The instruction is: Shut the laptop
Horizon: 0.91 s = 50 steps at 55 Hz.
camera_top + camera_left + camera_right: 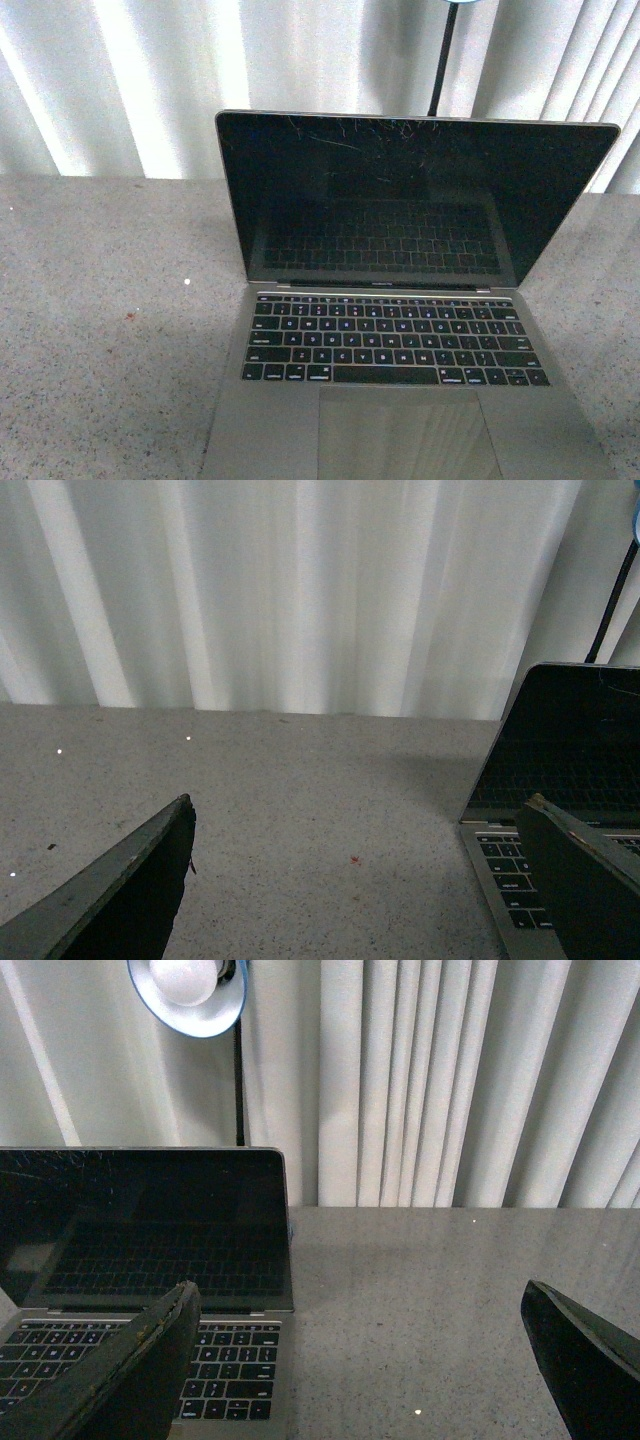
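The grey-metal laptop stands open on the speckled table, its scratched black screen upright and facing me, black keys and trackpad below. Neither arm shows in the front view. My left gripper is open over bare table to the laptop's left; the laptop lies beside one finger. My right gripper is open over bare table to the laptop's right, with the laptop behind one finger. Nothing is between either pair of fingers.
White pleated curtains hang behind the grey speckled table. A lamp with a black pole stands behind the screen; its blue shade and bulb show in the right wrist view.
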Motion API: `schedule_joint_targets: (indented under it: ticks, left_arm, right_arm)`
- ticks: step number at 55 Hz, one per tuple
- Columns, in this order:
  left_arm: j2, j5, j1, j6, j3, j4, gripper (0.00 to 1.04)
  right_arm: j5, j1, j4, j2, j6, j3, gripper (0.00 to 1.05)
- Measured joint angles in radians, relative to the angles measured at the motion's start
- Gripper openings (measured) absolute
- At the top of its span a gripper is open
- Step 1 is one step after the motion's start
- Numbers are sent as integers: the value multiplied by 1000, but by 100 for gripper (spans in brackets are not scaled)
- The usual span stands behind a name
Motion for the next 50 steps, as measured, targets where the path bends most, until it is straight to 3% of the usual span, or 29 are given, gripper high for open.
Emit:
schedule_joint_targets:
  ticks: [50]
  left_arm:
    - [0,0,0,0,0,0,98]
  right_arm:
    - [0,0,0,0,0,0,97]
